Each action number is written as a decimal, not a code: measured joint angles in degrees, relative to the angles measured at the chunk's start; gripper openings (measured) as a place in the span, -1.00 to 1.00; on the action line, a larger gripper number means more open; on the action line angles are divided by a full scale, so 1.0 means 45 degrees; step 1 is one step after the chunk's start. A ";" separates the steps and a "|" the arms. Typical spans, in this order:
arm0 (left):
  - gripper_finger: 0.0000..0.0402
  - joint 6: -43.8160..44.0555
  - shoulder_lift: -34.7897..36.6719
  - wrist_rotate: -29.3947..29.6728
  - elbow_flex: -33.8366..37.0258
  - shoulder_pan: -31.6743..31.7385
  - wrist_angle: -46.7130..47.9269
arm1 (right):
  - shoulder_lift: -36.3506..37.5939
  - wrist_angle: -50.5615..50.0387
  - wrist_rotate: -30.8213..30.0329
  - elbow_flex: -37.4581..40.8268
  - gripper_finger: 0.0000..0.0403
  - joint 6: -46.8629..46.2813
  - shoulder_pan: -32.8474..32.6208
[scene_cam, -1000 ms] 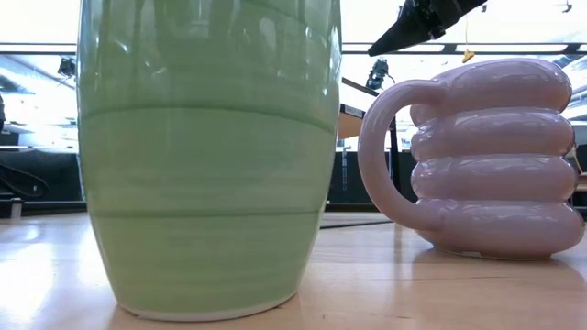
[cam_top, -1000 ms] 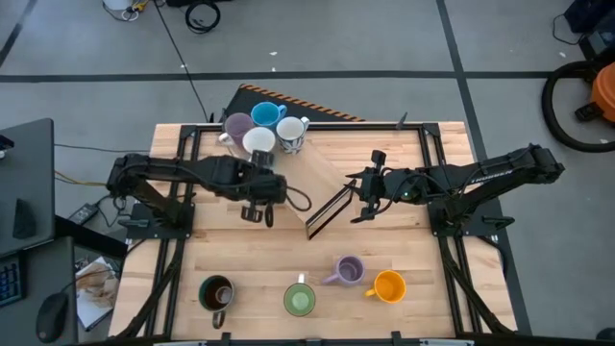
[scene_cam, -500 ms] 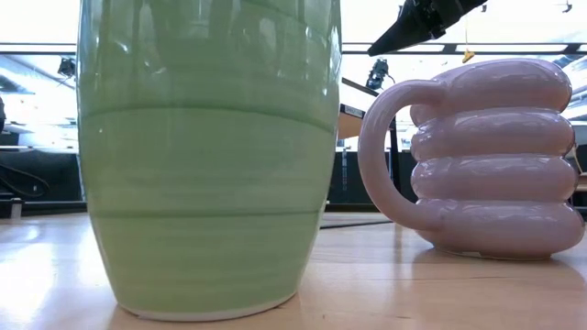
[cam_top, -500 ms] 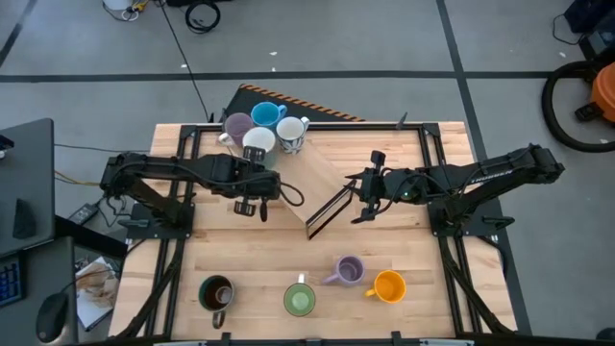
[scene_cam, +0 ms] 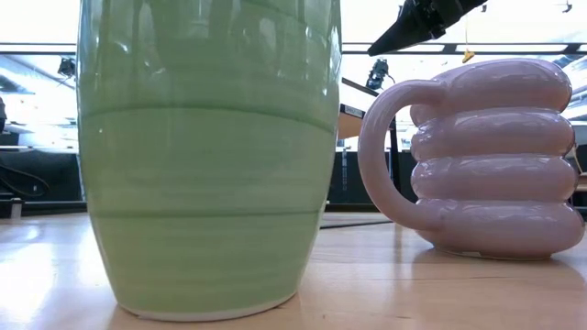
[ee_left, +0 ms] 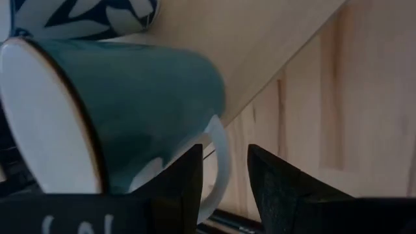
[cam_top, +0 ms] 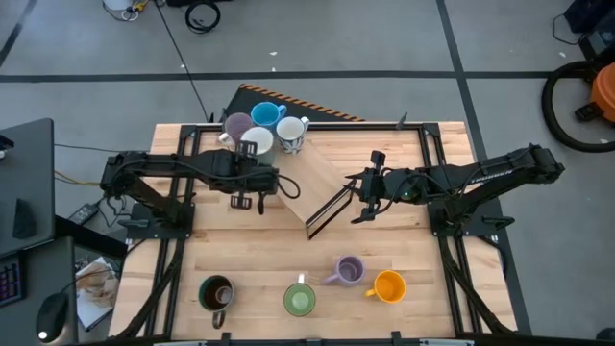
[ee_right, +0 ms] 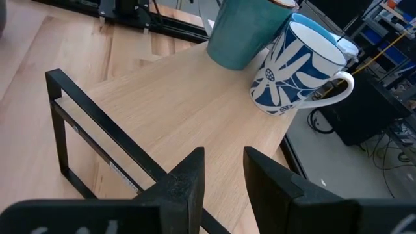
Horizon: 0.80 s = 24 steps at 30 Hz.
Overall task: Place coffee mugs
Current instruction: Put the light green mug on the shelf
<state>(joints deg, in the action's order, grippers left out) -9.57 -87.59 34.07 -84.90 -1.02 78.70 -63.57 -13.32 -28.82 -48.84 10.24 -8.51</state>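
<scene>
**A:** How many of each?

**B:** One bench (cam_top: 442, 240), two arms, one sloping board (cam_top: 307, 178) on a black frame (ee_right: 97, 117), and eight mugs. Four mugs stand in a row along the lower edge of the overhead frame: brown (cam_top: 217, 291), green (cam_top: 299, 300), lilac (cam_top: 348, 270) and orange (cam_top: 388, 285). The other four are bunched at upper centre: a second lilac (cam_top: 235, 125), blue (cam_top: 267, 114), a white one with a dark blue leaf pattern (cam_top: 293, 133), and a teal one (ee_left: 130, 110) that is white inside.

**A:** And the setting?

**B:** The bench is pale wood planks. The floor (cam_top: 384, 38) is grey with dark lines, and a dark desk (cam_top: 29, 173) sits at the left edge. At bench level, bright windows show behind.

**A:** How do the mugs look?

**B:** The green one is glossy with faint bands. The lilac one beside it is made of stacked bulging rings with a loop handle. The teal and patterned mugs stand at the board's upper end.

**A:** The hands?

**B:** The left hand (ee_left: 224, 153) is just below the upper bunch, right at the teal mug's white handle; I can't tell whether it is gripping. The right hand (ee_right: 224, 153) is right of centre, over the board beside its frame. I can't tell its state either.
</scene>
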 joint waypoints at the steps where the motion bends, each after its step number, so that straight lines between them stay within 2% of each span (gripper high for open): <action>1: -0.37 0.0002 0.0000 0.0144 0.0000 0.0000 0.0088 | 0.0000 0.0000 0.0000 0.0000 -0.44 -0.0015 0.0000; 14: -0.37 -0.0224 -0.0005 0.0545 0.0000 -0.0124 0.0143 | 0.0000 0.0023 0.0000 0.0000 -0.44 -0.0216 0.0000; 24: -0.37 0.0933 0.0564 0.0728 -0.0005 -0.0442 0.0055 | -0.0934 0.2050 0.0709 0.0000 -0.44 0.0074 0.0978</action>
<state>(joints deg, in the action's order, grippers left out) -5.37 -85.05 37.35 -84.93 -3.00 78.94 -67.77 -4.10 -25.63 -48.84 10.57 -4.11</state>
